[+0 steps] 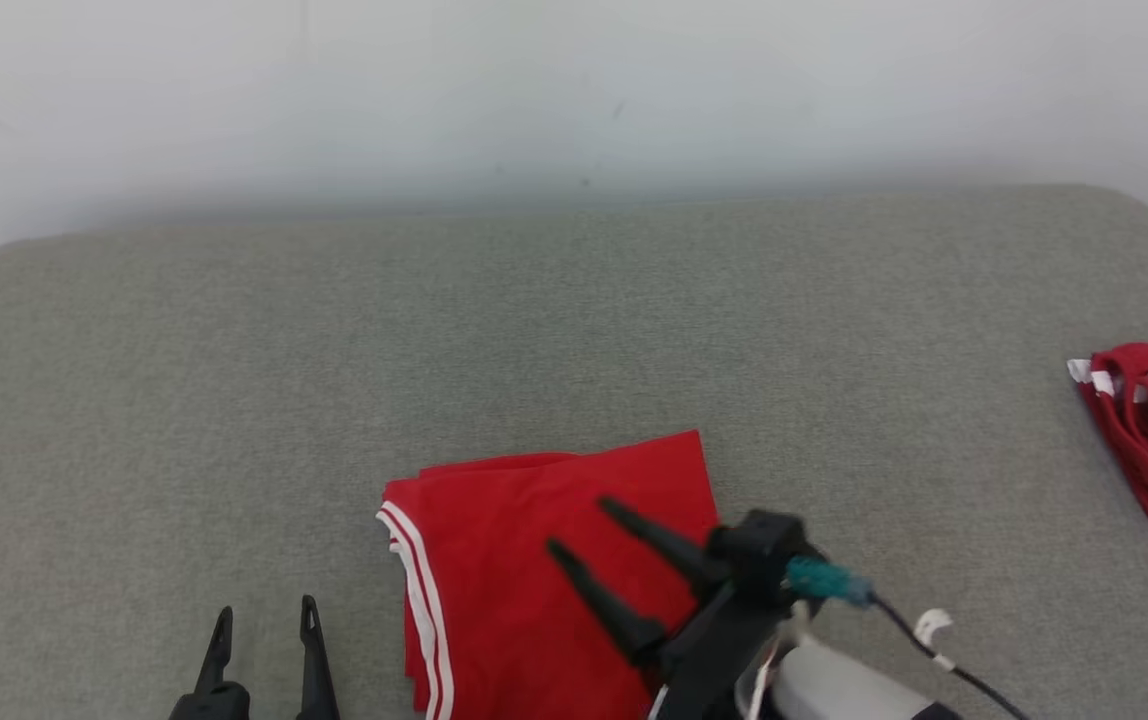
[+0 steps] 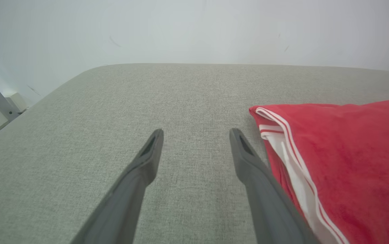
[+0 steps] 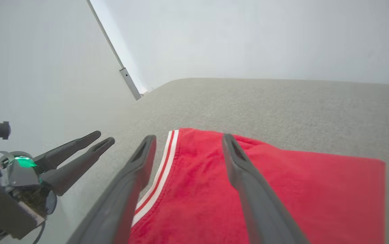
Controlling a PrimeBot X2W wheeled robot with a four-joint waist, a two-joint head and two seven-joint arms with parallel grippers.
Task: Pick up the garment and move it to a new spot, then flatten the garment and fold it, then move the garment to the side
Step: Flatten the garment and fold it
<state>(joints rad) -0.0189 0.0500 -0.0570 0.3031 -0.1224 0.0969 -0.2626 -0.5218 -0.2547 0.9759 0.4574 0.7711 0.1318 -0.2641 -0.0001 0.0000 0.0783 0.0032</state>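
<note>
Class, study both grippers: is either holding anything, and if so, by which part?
Nothing is held. The right gripper stands open over the folded red garment; the left gripper is open beside it.

Dark tapered jaws, teal connector (image 1: 824, 580)

The garment (image 1: 504, 540) under the right jaws is seen as soft red cloth, matt, edged with smooth white stripes. The surface (image 1: 534, 320) between the left jaws is covered in grey woven fabric, coarse and matt. The fingers (image 2: 140, 169) are finished in dark, smooth, matt plastic. The wall (image 1: 574, 80) ahead is painted pale and smooth.
</note>
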